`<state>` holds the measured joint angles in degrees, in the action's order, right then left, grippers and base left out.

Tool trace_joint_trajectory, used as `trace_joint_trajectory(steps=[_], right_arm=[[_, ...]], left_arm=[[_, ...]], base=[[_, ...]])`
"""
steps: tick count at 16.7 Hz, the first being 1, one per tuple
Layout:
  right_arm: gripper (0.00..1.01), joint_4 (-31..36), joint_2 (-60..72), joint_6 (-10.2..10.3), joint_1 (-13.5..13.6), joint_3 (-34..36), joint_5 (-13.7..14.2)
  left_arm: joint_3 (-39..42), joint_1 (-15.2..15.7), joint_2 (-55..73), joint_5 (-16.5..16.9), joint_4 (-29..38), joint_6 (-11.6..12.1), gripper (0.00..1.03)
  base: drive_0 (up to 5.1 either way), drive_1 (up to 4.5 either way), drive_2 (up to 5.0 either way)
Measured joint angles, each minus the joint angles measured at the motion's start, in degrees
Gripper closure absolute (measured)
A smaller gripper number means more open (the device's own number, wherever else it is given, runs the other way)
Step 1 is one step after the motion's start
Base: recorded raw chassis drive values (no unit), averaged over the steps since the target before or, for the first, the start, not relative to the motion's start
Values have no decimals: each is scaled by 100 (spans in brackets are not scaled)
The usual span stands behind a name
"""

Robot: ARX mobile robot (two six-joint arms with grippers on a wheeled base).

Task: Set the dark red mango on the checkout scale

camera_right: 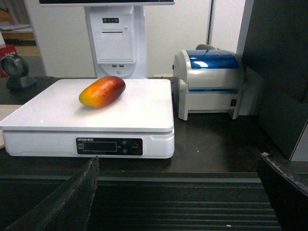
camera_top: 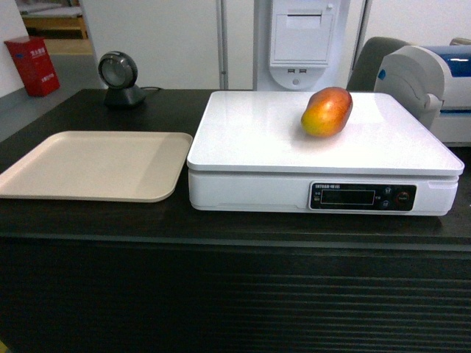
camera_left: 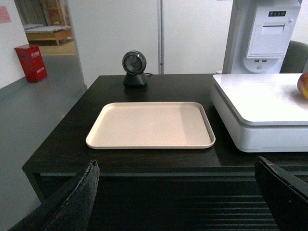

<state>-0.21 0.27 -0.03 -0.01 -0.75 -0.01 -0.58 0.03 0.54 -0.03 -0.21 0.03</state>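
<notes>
The dark red mango [camera_top: 327, 111] lies on its side on the white scale [camera_top: 250, 140], toward its back right; nothing touches it. The right wrist view shows the mango [camera_right: 102, 91] on the scale [camera_right: 72, 113], above the dark display strip. In the left wrist view only an edge of the mango [camera_left: 303, 85] shows on the scale [camera_left: 262, 103]. The scale stands on the black-topped checkout [camera_top: 221, 228]. My left gripper [camera_left: 175, 166] and right gripper [camera_right: 178, 163] both hang open and empty in front of the ribbed counter front, back from the scale. Neither gripper appears in the head view.
A beige flat tray [camera_top: 88, 165] lies left of the scale. A round black scanner [camera_top: 119, 79] stands at the back left. A white and blue label printer [camera_right: 209, 82] sits right of the scale, and a white receipt terminal [camera_top: 302, 40] rises behind it. A red box [camera_top: 33, 66] stands on the floor, far left.
</notes>
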Motion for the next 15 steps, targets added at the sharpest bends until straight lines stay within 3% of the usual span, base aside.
trace_joint_trajectory(steps=[15], right_arm=[[3, -2, 0, 0, 0, 0, 2]], left_arm=[[0, 0, 0, -2, 2, 0, 5]], base=[[0, 0, 0]])
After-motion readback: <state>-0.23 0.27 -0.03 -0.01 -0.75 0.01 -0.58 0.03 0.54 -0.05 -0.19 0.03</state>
